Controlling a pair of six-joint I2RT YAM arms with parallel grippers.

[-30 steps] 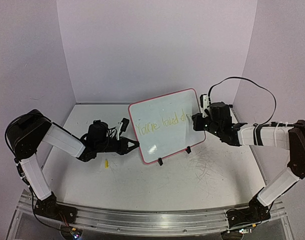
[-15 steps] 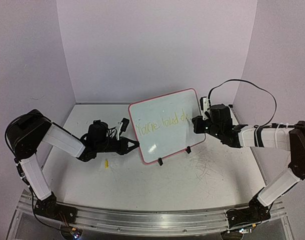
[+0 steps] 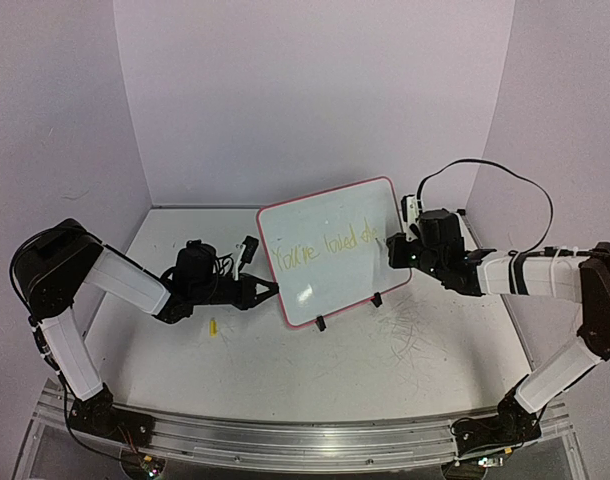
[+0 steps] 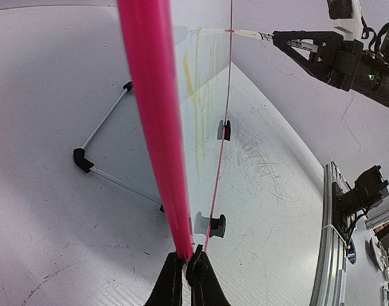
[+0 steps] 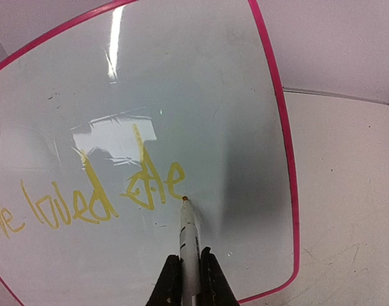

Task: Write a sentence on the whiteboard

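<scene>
The whiteboard (image 3: 330,250) stands tilted back on the table (image 3: 315,385), propped on its silver rod stand (image 4: 102,150), whose legs spread out behind the board. The left claw (image 4: 183,258) is clamped shut on the board's pink rim at the lower part of its left edge, one finger on the front face and the other on the back.

The right claw (image 5: 189,264) reaches in from the board's right side. Its fingers are closed tight around a white marker (image 5: 188,233), which points up and away from the wrist. The marker's orange tip touches the board's face just right of the last letter written.

The sentence (image 3: 325,247) runs in pale yellow across the middle of the board, rising slightly toward its right edge. It reads roughly "You're loved de", and the right wrist view shows the "loved" and "de" part plainly. The space between the last letter and the board's right rim is bare white.

A small yellow piece (image 3: 213,326) lies on the table to the left of the board's lower left corner. Faint grey scribbles (image 3: 410,325) mark the table in front of the board's right corner.
</scene>
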